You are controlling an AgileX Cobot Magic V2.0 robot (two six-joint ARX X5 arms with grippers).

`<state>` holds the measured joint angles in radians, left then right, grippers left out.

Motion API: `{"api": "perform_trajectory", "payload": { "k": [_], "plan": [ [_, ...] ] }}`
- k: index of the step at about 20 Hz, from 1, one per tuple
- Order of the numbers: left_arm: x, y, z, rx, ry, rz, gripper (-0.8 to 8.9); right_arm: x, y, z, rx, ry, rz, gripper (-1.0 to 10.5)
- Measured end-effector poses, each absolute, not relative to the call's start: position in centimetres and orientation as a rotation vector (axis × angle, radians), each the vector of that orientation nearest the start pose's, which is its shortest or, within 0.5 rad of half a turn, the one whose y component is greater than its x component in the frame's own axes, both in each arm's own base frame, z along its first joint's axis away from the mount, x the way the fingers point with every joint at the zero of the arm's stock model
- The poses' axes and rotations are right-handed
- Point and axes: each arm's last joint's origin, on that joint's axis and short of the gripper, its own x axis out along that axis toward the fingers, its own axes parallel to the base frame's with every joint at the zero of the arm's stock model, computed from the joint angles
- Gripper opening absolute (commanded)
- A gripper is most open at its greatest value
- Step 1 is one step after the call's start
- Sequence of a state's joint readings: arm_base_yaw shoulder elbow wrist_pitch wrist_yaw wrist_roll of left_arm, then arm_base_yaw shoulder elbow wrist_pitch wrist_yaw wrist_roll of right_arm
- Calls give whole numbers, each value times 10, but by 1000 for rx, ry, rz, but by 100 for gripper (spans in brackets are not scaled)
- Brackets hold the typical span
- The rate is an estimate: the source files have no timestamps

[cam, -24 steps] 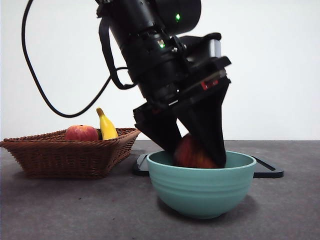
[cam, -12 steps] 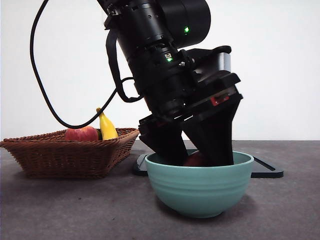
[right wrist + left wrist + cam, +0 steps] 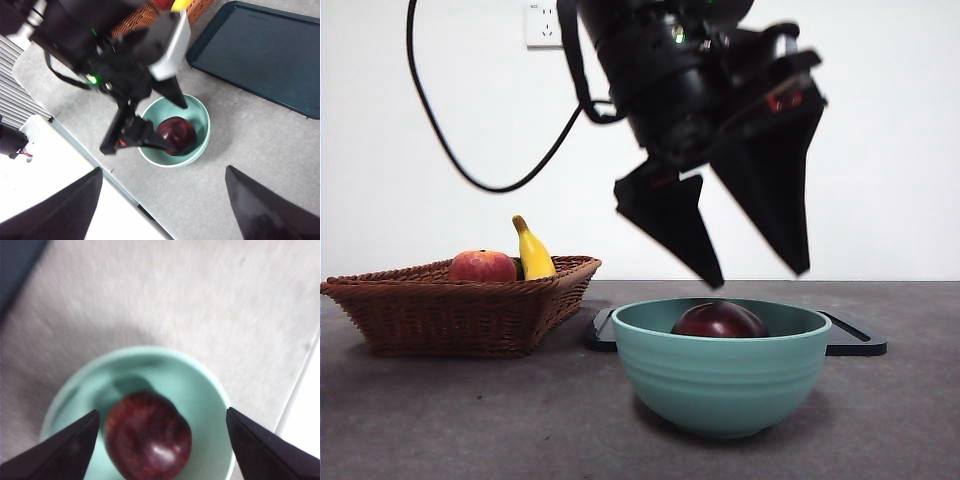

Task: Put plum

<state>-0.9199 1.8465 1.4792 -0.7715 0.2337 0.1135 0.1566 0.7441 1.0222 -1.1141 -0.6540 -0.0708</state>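
The plum (image 3: 720,320) lies loose in the teal bowl (image 3: 722,375), which stands nearest on the grey table (image 3: 470,420). Above it hangs the left gripper (image 3: 755,272), jaws spread wide and clear of the fruit. Farther back a dark tray (image 3: 855,342) lies flat, and toward the left edge a wicker basket (image 3: 460,310) holds a red-orange fruit (image 3: 482,266) and a banana (image 3: 534,252). The right gripper (image 3: 160,200) waits high above, jaws apart.

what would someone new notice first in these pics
The big black left pincer, jaws wide open, hangs right above a green bowl at the front of the table. A dark plum sits free inside the bowl. Off to the side, a wicker basket holds a banana.
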Motion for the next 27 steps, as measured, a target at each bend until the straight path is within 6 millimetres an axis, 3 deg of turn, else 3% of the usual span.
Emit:
{"api": "perform_trajectory", "payload": {
  "k": [3,5,10,14,16,19,23,27],
  "plan": [
    [230,-294,266,452,1004,-1073,405,102,34,340,148,803,790,392],
    [233,-271,299,397,914,-1044,405,102,34,340,148,803,790,392],
    [230,-185,377,236,718,-897,401,102,34,340,148,803,790,392],
    [209,-123,414,123,598,-836,401,102,34,340,148,803,790,392],
    [194,-98,409,98,607,-777,401,102,34,340,148,803,790,392],
    [173,-78,380,43,669,-796,401,102,34,340,147,799,790,392],
    [143,-69,344,-16,722,-914,401,102,34,340,146,800,787,392],
    [134,-68,312,-61,828,-970,401,102,34,340,145,800,787,392]
  ]
}}
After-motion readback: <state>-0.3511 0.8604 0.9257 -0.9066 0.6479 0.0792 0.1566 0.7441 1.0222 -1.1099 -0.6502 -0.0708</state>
